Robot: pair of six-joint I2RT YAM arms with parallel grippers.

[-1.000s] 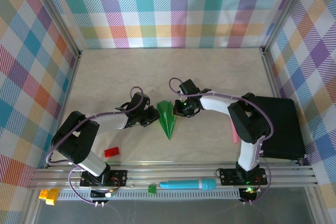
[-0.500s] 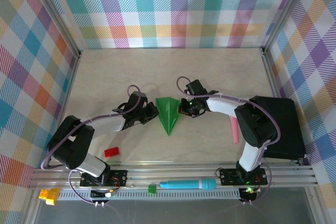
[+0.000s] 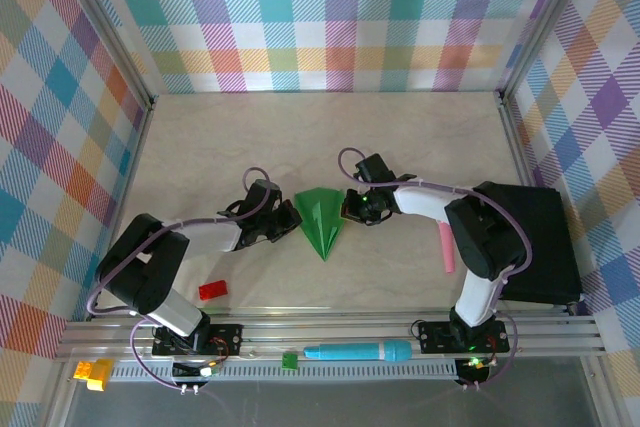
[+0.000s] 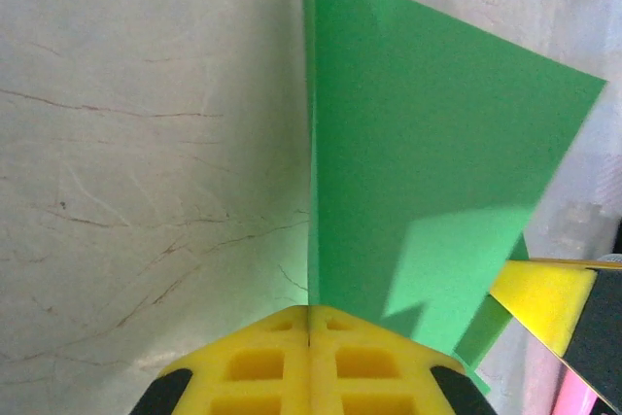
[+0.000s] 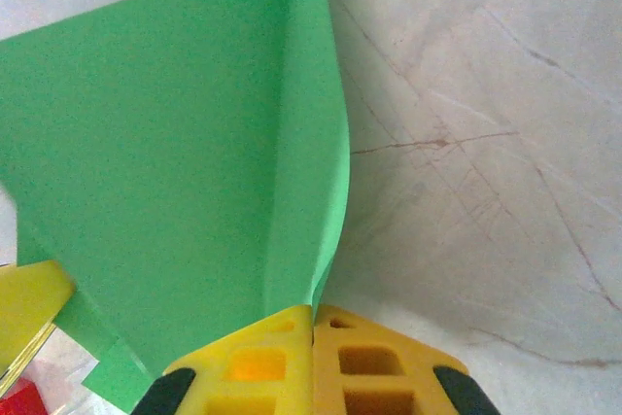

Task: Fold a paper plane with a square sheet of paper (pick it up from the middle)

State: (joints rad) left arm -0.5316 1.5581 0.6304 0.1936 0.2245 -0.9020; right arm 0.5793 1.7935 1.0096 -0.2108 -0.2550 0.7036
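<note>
While closed, left hand [image 3: 291, 225], right hand [image 3: 346, 209] pinch plane [image 3: 320, 222].

1. This was a lab-style robot test cell: plaid fabric walls [image 3: 330, 17] on aluminium framing [image 3: 330, 332] enclosed a marbled tabletop [image 3: 400, 137].
2. A left arm [image 3: 205, 237] and a right arm [image 3: 425, 197] stood bolted at its near edge.

Plaid walls [image 3: 330, 17], beige marbled tabletop [image 3: 420, 137]
</note>
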